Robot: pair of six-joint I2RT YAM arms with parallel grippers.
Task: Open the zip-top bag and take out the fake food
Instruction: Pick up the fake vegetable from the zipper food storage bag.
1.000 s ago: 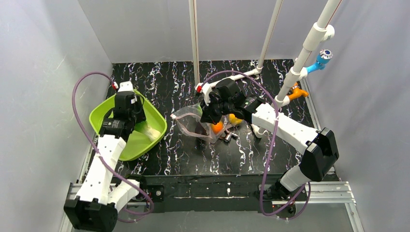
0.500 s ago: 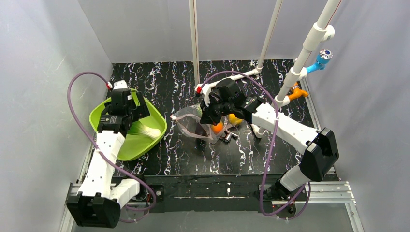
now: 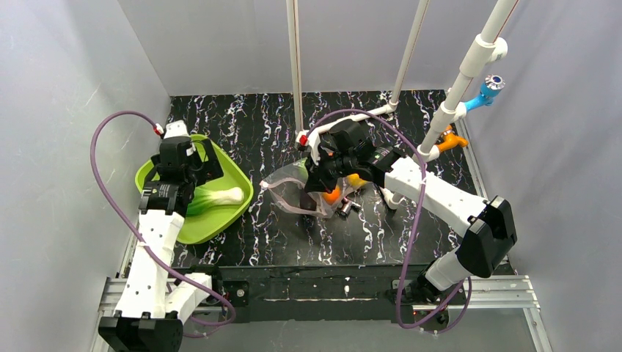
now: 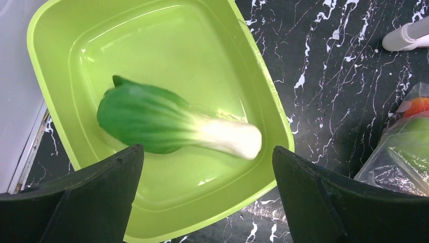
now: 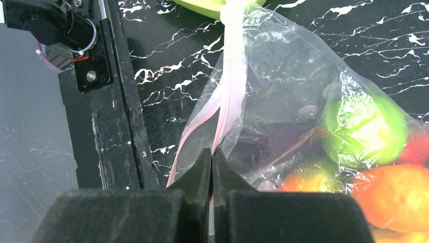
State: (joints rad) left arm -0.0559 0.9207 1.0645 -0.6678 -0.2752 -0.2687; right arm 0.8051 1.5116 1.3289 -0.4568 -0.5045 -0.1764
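The left gripper (image 4: 207,153) hangs over a lime-green tray (image 4: 55,30) that sits at the left edge of the black marbled desk (image 3: 257,125). Its two fingers are spread wide apart with nothing between them. Below it, a toy bok choy (image 4: 167,121) lies on its side on the tray floor, with the leafy green end toward the tray's left wall and the white stalk pointing toward the middle of the desk. The clear bag (image 5: 283,76) lies near the middle of the desk, just right of the tray and apart from it. The right gripper (image 5: 212,157) has its fingers pressed together on the bag's edge, where the pink zip strip (image 5: 230,96) runs down to them. More toy food shows through the plastic: a round green fruit (image 5: 364,126), an orange piece (image 5: 399,195), a red piece (image 5: 417,149) at the far right, and something dark purple (image 5: 263,142) lower in the bag. Small metal fittings (image 3: 348,207) lie on the desk just beside the bag, on its near right side.
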